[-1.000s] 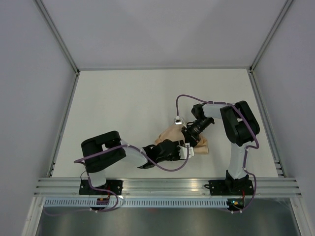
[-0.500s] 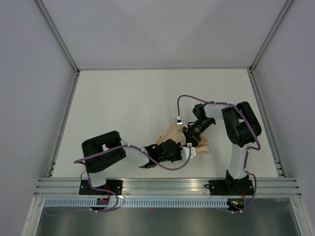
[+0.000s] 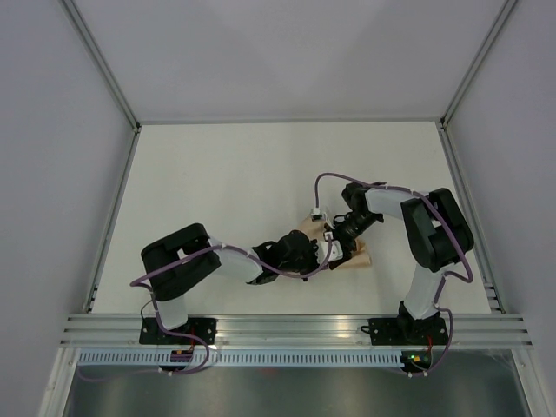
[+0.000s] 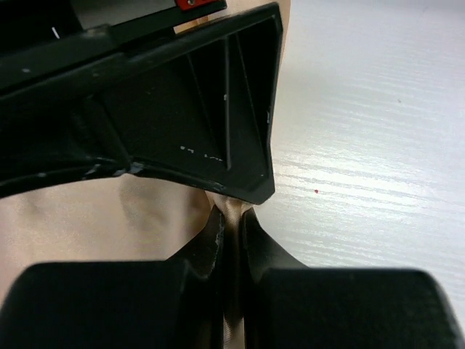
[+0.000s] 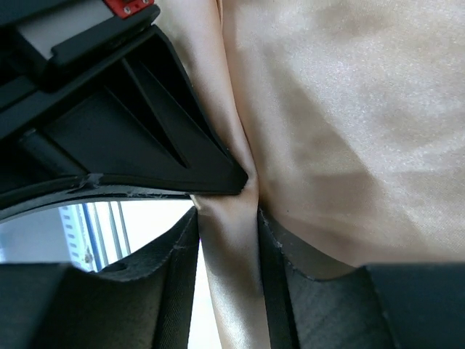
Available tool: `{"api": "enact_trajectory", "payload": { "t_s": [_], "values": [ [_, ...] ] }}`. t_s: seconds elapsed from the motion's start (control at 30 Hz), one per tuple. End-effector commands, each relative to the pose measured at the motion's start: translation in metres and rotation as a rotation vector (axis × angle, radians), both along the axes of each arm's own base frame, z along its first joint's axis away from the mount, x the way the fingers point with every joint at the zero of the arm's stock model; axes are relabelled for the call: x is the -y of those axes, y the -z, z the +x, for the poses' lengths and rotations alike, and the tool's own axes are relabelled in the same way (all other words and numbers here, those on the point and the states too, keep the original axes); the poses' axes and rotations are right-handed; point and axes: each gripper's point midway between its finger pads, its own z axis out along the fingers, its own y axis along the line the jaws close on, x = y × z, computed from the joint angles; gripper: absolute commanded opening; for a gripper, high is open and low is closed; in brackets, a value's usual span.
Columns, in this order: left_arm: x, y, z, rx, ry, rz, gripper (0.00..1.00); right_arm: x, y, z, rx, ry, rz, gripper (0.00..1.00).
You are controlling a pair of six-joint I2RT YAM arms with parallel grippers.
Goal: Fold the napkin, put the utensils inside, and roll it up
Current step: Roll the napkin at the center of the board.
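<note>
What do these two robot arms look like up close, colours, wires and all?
Both the left arm and the right arm mix bulky black housings with white link sections on black bases. A purple cable loops along each. The fingers are matt black, ribbed plastic, scuffed at the edges, with a small red mark nearby.

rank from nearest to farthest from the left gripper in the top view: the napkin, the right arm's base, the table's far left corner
1. The napkin: pinched in the left gripper, mid-table, so it is touching.
2. The right arm's base: at the near edge, to the gripper's right.
3. The table's far left corner: up by the back wall, clearly farthest.
</note>
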Motion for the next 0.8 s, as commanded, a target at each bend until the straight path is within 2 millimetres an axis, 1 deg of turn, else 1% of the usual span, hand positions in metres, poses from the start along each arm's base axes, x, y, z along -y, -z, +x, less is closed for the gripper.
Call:
{"api": "enact_trajectory", "payload": {
  "t_s": [0.0, 0.1, 0.13, 0.23, 0.27, 0.33, 0.37, 0.4, 0.43, 0.5, 0.53, 0.6, 0.63, 0.67, 0.7, 0.73, 0.77],
  "values": [
    [-0.021, 0.031, -0.032, -0.224, 0.027, 0.098, 0.02, 0.009, 0.010, 0.022, 0.162, -0.028, -0.053, 0.44],
    [-0.023, 0.031, -0.033, -0.276, 0.052, 0.088, 0.02, 0.007, 0.000, 0.026, 0.195, -0.013, -0.038, 0.46],
    [-0.025, 0.029, -0.031, -0.298, 0.053, 0.076, 0.02, 0.006, -0.007, 0.028, 0.218, -0.007, -0.029, 0.46],
    [-0.030, 0.025, -0.027, -0.333, 0.054, 0.045, 0.02, 0.005, -0.015, 0.030, 0.252, 0.024, -0.015, 0.48],
    [-0.031, 0.022, -0.025, -0.343, 0.048, 0.033, 0.02, 0.004, -0.023, 0.037, 0.308, 0.034, 0.002, 0.48],
    [-0.033, 0.019, -0.019, -0.376, 0.037, 0.013, 0.02, 0.008, -0.033, 0.039, 0.368, 0.063, 0.002, 0.48],
    [-0.034, 0.019, -0.017, -0.386, 0.031, 0.011, 0.02, 0.007, -0.037, 0.045, 0.417, 0.073, 0.013, 0.48],
    [-0.037, 0.022, -0.017, -0.405, 0.026, 0.025, 0.02, 0.007, -0.040, 0.046, 0.443, 0.082, 0.017, 0.48],
    [-0.035, 0.019, -0.014, -0.417, 0.029, 0.018, 0.02, 0.009, -0.046, 0.043, 0.484, 0.088, 0.026, 0.49],
    [-0.039, 0.026, -0.014, -0.465, 0.029, 0.042, 0.02, 0.009, -0.053, 0.046, 0.552, 0.094, 0.045, 0.49],
    [-0.036, 0.024, -0.012, -0.482, 0.032, 0.039, 0.02, 0.011, -0.058, 0.041, 0.585, 0.096, 0.055, 0.50],
    [-0.037, 0.030, -0.012, -0.524, 0.033, 0.055, 0.02, 0.013, -0.060, 0.044, 0.647, 0.102, 0.056, 0.51],
    [-0.037, 0.028, -0.010, -0.549, 0.037, 0.055, 0.02, 0.014, -0.061, 0.043, 0.693, 0.105, 0.060, 0.51],
    [-0.037, 0.029, -0.009, -0.562, 0.037, 0.057, 0.02, 0.017, -0.060, 0.044, 0.722, 0.108, 0.043, 0.51],
    [-0.038, 0.033, -0.009, -0.581, 0.039, 0.065, 0.02, 0.015, -0.058, 0.041, 0.745, 0.099, 0.037, 0.51],
    [-0.037, 0.030, -0.008, -0.626, 0.028, 0.055, 0.02, 0.015, -0.057, 0.039, 0.786, 0.097, 0.039, 0.51],
    [-0.036, 0.030, -0.006, -0.643, 0.026, 0.053, 0.02, 0.018, -0.053, 0.040, 0.814, 0.106, 0.006, 0.51]
  ]
}}
